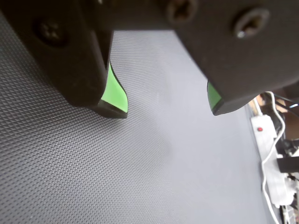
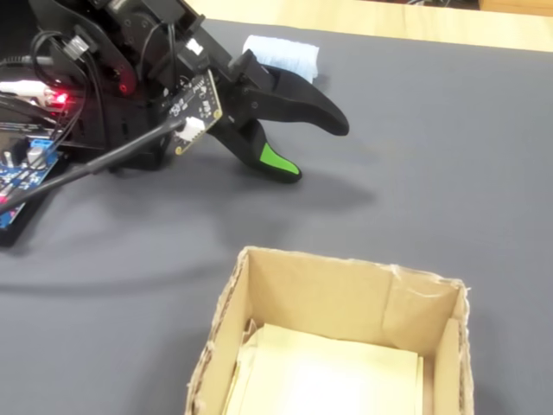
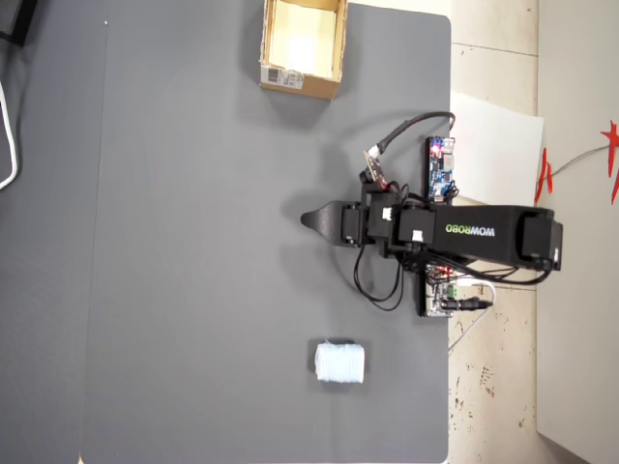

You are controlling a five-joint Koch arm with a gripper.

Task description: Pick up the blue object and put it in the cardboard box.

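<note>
The blue object [image 3: 339, 362], a pale ribbed soft block, lies on the grey mat near the lower edge of the overhead view. In the fixed view the blue object [image 2: 281, 56] sits behind the arm. The cardboard box [image 3: 295, 81] stands at the top of the overhead view, its barcode label facing the arm; in the fixed view the cardboard box [image 2: 346, 270] is in front, its pale inside showing. My gripper [image 1: 167, 111] is open, green pads apart, with only mat between them. The gripper [image 2: 315, 152] hovers low over the mat, between block and box [image 3: 309, 220].
A dark-blue circuit board [image 3: 440, 169] with red lights and cables sits beside the arm's base at the mat's right edge in the overhead view. A white power strip [image 1: 268, 154] with a cord lies past the mat's edge in the wrist view. White paper [image 3: 498, 135] lies off the mat.
</note>
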